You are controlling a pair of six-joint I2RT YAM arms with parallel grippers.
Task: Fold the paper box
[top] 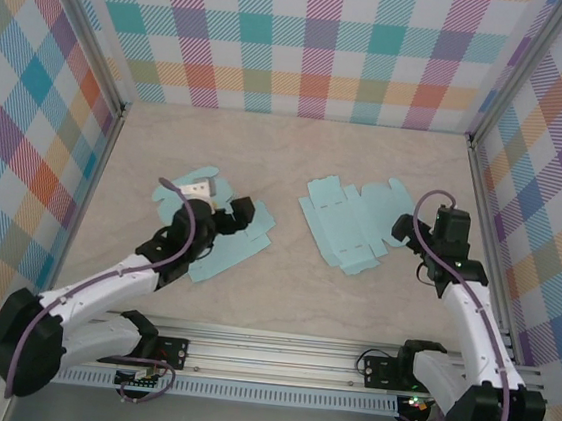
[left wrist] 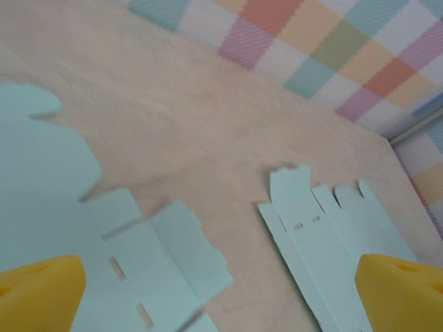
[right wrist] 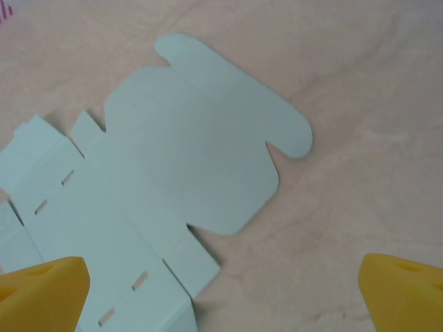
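Note:
Two flat pale-teal paper box blanks lie on the table. The left blank [top: 219, 249] sits under my left gripper [top: 247, 219], which hovers open over its right part. In the left wrist view this blank [left wrist: 76, 235] spreads at the lower left between the yellow fingertips [left wrist: 38, 294], and the other blank [left wrist: 332, 228] lies to the right. The right blank [top: 345, 222] lies unfolded at mid-table. My right gripper [top: 404, 229] stands open at its right edge. The right wrist view looks down on its rounded flap [right wrist: 194, 159], with nothing between the yellow fingertips [right wrist: 405, 290].
Checkered walls close in the table [top: 298, 147] on three sides, with metal posts at the back corners. A rail [top: 276, 356] carrying the arm bases runs along the near edge. A white part of my left gripper shows over the left blank.

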